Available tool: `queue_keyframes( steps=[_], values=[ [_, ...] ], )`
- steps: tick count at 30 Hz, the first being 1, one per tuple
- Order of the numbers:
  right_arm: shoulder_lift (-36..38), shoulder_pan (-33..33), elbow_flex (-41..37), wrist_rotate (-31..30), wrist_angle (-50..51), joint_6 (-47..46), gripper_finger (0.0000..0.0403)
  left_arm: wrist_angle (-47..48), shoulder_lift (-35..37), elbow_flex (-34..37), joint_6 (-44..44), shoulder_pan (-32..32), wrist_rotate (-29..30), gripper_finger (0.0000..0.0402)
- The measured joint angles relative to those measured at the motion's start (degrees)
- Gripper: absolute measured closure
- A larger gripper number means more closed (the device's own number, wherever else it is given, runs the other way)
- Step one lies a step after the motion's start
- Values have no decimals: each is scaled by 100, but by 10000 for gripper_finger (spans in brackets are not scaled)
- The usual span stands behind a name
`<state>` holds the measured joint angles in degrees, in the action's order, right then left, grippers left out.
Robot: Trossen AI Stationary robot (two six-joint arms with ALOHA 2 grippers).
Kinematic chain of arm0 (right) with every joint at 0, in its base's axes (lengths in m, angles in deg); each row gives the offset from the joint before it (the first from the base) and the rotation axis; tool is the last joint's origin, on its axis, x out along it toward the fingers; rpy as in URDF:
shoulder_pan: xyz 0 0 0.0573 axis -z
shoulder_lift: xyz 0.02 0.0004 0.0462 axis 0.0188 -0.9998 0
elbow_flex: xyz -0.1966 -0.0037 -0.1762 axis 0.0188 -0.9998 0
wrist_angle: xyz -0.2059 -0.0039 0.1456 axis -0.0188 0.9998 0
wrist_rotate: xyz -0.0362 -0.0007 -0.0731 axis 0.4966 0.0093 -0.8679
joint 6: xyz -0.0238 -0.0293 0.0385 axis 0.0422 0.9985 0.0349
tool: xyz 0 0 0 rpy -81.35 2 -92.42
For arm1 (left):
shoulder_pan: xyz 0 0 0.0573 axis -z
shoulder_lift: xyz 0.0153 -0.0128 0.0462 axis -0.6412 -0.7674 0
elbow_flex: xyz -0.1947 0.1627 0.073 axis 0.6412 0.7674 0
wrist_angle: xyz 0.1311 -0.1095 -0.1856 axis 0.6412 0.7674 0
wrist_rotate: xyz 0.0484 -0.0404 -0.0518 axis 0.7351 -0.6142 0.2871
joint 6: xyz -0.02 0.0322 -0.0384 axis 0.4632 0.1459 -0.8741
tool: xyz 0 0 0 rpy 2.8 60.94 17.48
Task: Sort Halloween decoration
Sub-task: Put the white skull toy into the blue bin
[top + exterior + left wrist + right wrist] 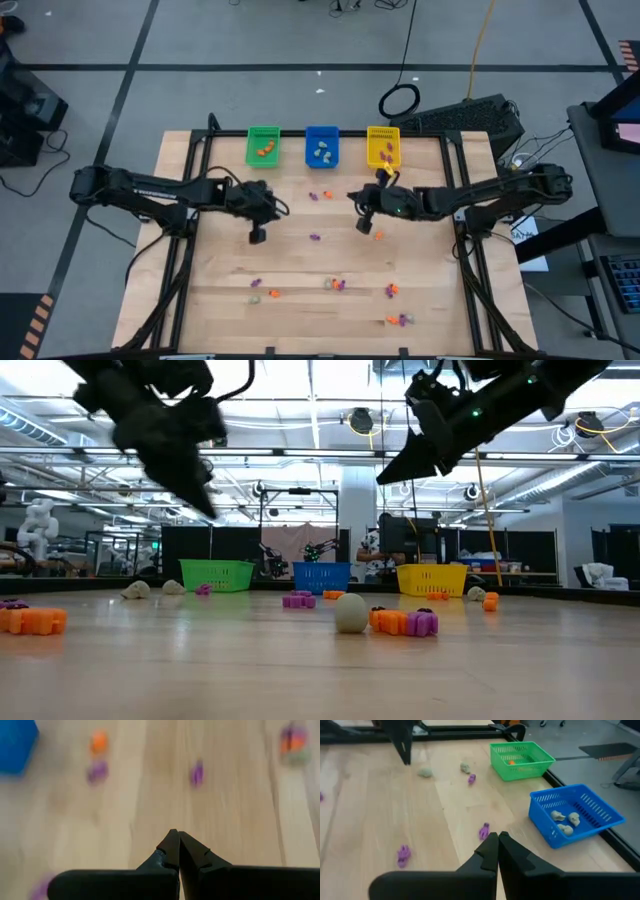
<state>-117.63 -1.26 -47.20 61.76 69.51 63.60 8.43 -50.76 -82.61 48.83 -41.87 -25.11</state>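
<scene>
Near edge of the counter (pixel 210 320) still has most of the unsorted Halloween decoration (pixel 338 285): a loose row of orange, purple and pale bits strung along the near side, with a tight cluster at the near right. A few more sit mid-counter, including a purple one (pixel 315 238) between my two arms.

Both arms hover above the middle. Left end effector (pixel 257 236) has its fingers together and nothing in them, and the right end effector (pixel 364 226) looks the same, pinched together and empty.

Far side: green bin (pixel 263 146) holds orange pieces, blue bin (pixel 321 146) the pale ones, yellow bin (pixel 383 146) purple.

My worry: these trinkets are tiny and clumped, so a grab at that near-right cluster could take two colours at once or flick one off the edge. The arms are also close together, so both reaching for the centre purple piece risks a bump.

The top-down view gives layout, but the right wrist view shows more closely what's actually inside the blue bin.
</scene>
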Motion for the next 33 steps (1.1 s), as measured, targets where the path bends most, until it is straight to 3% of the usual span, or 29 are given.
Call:
queue_keyframes(
  steps=[5,9,13,18,24,33],
  values=[
    [-73,-307,-29,-283,5,-23,403,1025,1,-58,-1206,327,268,402],
    [-137,-392,-29,-320,9,-23,403,1688,-1,-58,-2626,214,910,401],
    [-226,-414,-29,-330,12,-23,403,2062,-1,-16,-2912,-24,1216,375],
    [-325,-416,-29,-330,9,-25,403,2024,-47,211,-3056,-383,1203,300],
    [-355,-414,-29,-328,7,-25,403,1485,-98,582,-3141,-646,626,228],
    [-356,-414,-26,-322,7,-44,403,1400,-135,644,-3201,-668,745,212]
  ],
)
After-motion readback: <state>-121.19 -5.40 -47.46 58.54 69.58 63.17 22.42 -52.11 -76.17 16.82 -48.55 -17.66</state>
